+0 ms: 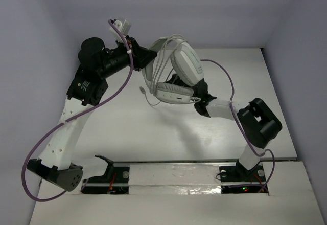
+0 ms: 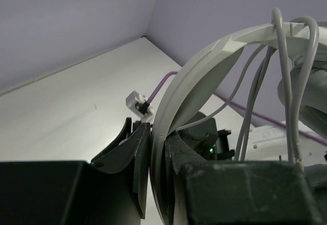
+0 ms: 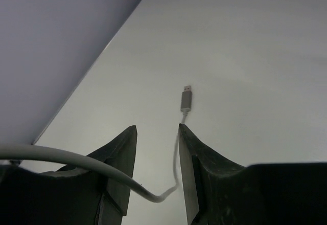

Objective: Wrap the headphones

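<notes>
Left gripper (image 2: 157, 151) is pinching the headphones (image 2: 204, 56) by the headband (image 2: 173, 97), both dark fingers (image 2: 135, 153) pressing flat against the band's sides. The band is arcing up and to the right out of the jaws. Thin grey cable (image 2: 250, 107) is looping over the top of the band in several turns, strands hanging down on the right. A dark arm housing (image 2: 204, 133) is sitting just behind the band, green LED (image 2: 211, 149) glowing. A purple cable (image 2: 164, 84) is trailing across the white table (image 2: 76, 112) beyond.
</notes>
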Available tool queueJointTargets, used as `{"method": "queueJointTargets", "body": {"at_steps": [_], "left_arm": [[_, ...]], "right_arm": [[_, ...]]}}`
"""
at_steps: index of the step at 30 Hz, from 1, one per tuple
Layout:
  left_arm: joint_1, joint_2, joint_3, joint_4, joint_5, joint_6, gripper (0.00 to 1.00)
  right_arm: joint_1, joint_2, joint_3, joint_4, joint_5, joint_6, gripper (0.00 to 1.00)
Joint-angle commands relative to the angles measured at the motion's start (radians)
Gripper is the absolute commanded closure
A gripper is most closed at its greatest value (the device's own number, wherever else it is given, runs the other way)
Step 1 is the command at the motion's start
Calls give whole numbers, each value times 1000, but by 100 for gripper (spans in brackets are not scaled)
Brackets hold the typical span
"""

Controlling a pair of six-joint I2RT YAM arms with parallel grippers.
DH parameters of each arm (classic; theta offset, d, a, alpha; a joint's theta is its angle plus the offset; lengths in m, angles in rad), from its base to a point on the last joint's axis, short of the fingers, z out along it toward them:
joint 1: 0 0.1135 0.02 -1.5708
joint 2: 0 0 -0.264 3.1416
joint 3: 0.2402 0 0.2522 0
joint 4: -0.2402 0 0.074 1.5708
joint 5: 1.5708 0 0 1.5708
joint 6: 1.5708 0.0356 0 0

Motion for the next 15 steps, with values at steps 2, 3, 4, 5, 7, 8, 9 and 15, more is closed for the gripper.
{"method": "queueJointTargets", "body": {"at_steps": [2, 3, 4, 5, 7, 8, 9, 15], "left_arm": [[5, -34, 39, 175, -74, -155, 100], [5, -36, 31, 195, -103, -171, 100], [5, -37, 26, 230, -146, -200, 100], [5, -37, 23, 230, -146, -212, 100], [5, -31, 26, 251, -189, -220, 100], [5, -28, 29, 251, -209, -224, 100], [5, -25, 33, 256, -236, -227, 100], [5, -23, 26, 311, -283, -266, 100]], "right_arm": [[7, 73, 24, 202, -153, 107, 57], [16, 87, 27, 211, -162, 110, 58], [42, 111, 43, 212, -164, 110, 58], [57, 125, 44, 209, -168, 107, 58], [85, 150, 70, 206, -190, 105, 59], [108, 171, 76, 220, -228, 112, 59], [117, 180, 79, 232, -245, 122, 59], [160, 269, 93, 347, -319, 193, 62]]}}
